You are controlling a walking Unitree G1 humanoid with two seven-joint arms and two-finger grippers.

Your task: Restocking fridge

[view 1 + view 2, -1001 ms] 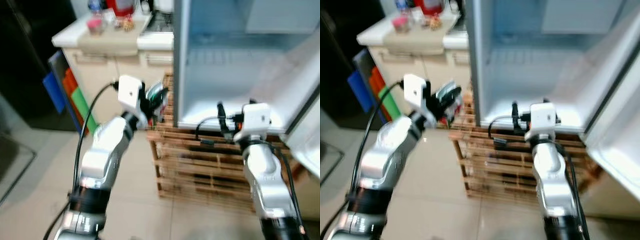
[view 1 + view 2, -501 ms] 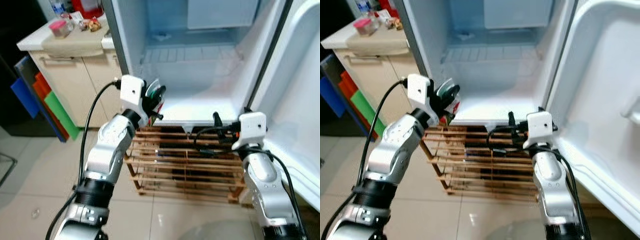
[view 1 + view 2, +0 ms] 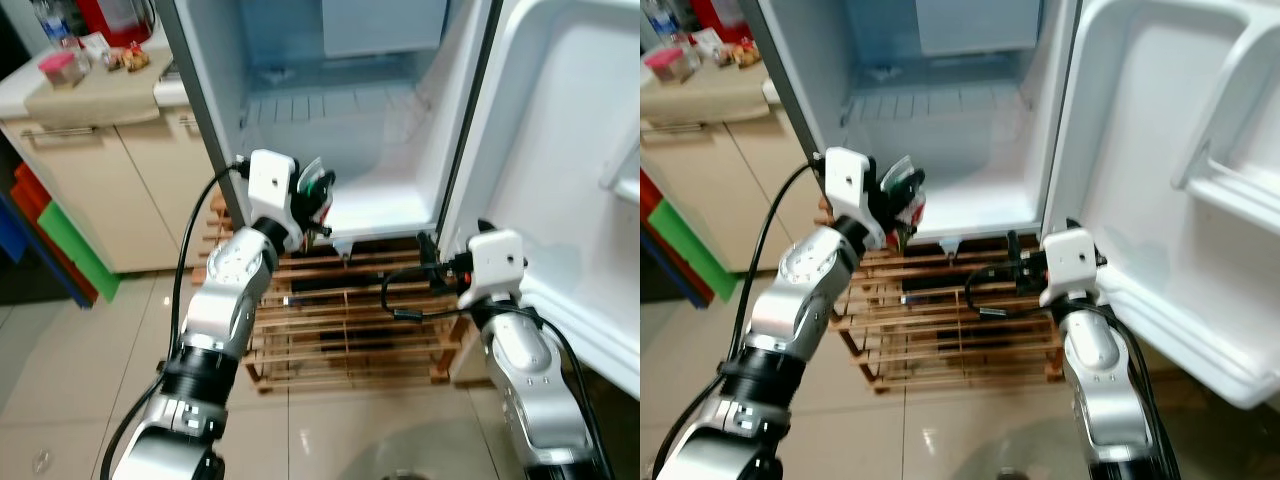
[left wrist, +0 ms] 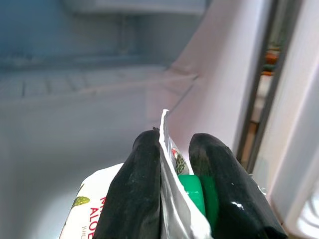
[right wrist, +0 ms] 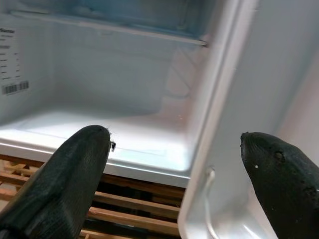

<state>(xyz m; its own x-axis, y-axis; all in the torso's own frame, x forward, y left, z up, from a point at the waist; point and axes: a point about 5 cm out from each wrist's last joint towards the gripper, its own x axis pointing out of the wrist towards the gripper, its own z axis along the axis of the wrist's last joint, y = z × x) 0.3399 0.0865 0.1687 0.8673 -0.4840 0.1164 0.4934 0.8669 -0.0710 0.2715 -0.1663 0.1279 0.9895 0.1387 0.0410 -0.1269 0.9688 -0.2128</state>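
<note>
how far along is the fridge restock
Done: the fridge door stands open. In hand: the left gripper is shut on a drink pouch, held at the front of the fridge's bottom shelf. The right gripper is open. Left: setting the pouch inside.

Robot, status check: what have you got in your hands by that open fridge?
Left gripper shut on drink pouch, raised at the open fridge front. Right gripper open, empty, near the door. Nothing in the way.
</note>
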